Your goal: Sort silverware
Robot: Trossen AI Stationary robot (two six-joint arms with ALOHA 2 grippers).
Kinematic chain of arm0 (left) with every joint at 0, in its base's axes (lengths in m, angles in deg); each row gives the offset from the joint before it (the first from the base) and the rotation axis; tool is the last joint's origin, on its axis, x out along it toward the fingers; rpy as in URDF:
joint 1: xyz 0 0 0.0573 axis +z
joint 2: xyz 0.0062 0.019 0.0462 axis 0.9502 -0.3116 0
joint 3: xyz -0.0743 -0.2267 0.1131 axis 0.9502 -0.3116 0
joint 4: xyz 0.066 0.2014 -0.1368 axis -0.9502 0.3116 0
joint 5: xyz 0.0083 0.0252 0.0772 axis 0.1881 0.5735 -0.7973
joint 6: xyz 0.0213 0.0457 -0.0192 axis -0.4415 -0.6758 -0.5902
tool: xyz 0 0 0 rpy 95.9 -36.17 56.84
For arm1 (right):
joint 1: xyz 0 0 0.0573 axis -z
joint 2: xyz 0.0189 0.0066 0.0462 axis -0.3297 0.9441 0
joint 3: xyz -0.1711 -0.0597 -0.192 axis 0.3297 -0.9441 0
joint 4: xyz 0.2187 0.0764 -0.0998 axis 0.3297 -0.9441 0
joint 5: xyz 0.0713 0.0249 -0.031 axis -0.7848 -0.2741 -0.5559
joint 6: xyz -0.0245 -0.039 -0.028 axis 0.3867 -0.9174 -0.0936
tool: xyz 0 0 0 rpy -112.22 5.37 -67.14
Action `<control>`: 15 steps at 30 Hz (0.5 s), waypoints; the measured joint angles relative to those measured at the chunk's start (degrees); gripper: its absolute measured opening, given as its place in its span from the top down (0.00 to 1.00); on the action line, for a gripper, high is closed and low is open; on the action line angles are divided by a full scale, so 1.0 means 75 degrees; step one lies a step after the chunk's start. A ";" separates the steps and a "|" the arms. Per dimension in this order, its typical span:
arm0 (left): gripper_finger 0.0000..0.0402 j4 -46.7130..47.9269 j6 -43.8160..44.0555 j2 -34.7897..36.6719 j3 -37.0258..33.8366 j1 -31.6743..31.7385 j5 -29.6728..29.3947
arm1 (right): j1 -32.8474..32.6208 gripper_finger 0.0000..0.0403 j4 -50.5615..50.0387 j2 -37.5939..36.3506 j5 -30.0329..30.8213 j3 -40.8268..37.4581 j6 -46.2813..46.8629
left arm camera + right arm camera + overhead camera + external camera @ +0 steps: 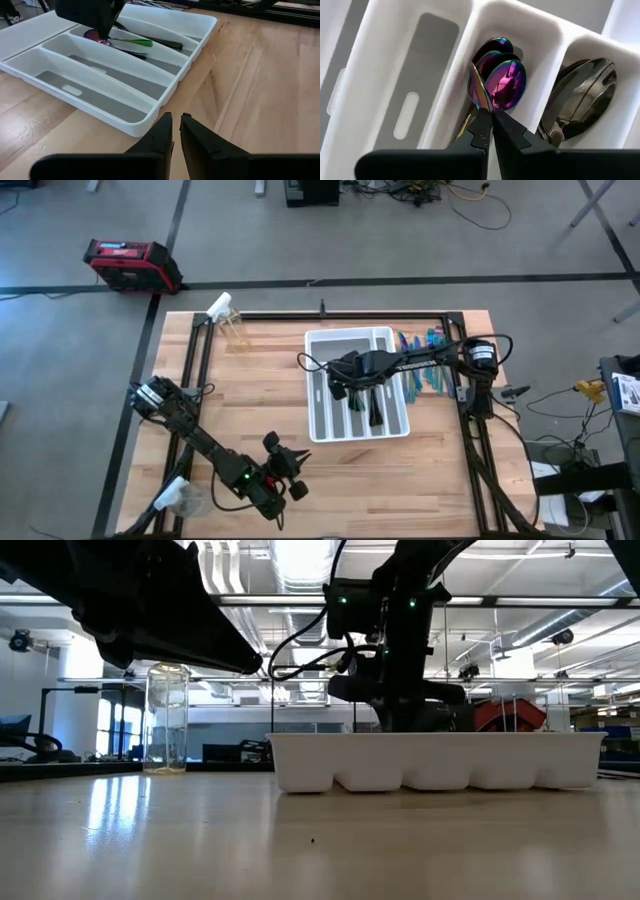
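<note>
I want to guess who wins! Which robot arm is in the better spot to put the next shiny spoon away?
Probably the right. The right gripper is over the white tray, pinching an iridescent spoon above the spoons there. The left gripper, shut and empty, waits at the table's near edge.

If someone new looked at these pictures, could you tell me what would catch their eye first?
Probably the iridescent purple spoon that the right end effector pinches by its edge, over other spoons in a compartment of the white tray at mid-table. Next, the loose teal silverware lying right of the tray. The left end effector waits shut near the table's front edge.
</note>
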 joint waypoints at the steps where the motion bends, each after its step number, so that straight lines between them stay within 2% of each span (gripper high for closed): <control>1: 0.94 0.0002 0.0000 0.0000 0.0000 0.0000 -0.0001 | 0.0005 0.98 0.0004 0.0000 0.0022 -0.0024 -0.0049; 5: 0.94 -0.0017 0.0002 0.0000 0.0000 0.0000 -0.0004 | 0.0006 0.91 -0.0105 0.0000 0.0029 -0.0079 -0.0335; 15: 0.94 -0.0033 0.0000 0.0000 0.0000 0.0000 -0.0010 | -0.0035 0.62 -0.0680 -0.0243 0.0035 -0.0076 -0.1771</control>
